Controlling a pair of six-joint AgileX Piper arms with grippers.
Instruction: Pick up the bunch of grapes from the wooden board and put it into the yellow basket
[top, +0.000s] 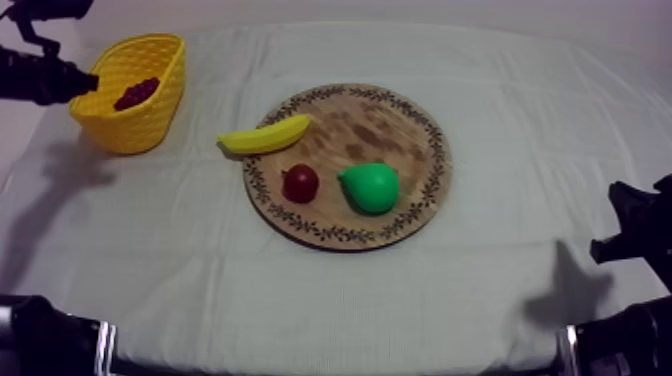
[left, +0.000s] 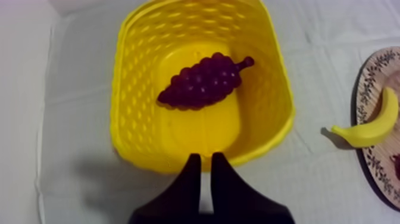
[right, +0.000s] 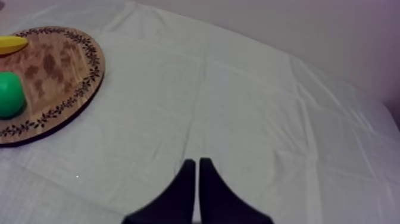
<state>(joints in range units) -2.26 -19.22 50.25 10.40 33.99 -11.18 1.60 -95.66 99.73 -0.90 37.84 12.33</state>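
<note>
Find bunch of grapes (left: 203, 81) lying on floor of yellow basket (left: 137, 89), at left of bench (top: 500, 300); see left gripper (left: 206, 173) just outside basket rim, fingers narrow, pressed into a wedge, holding nothing; see right gripper (right: 197, 179) low over bare bench beside wooden board (top: 400, 120), fingers likewise narrow and empty; count banana (top: 265, 136) across board's rim, small red fruit (top: 300, 183) and pear (top: 370, 187) on board.
</note>
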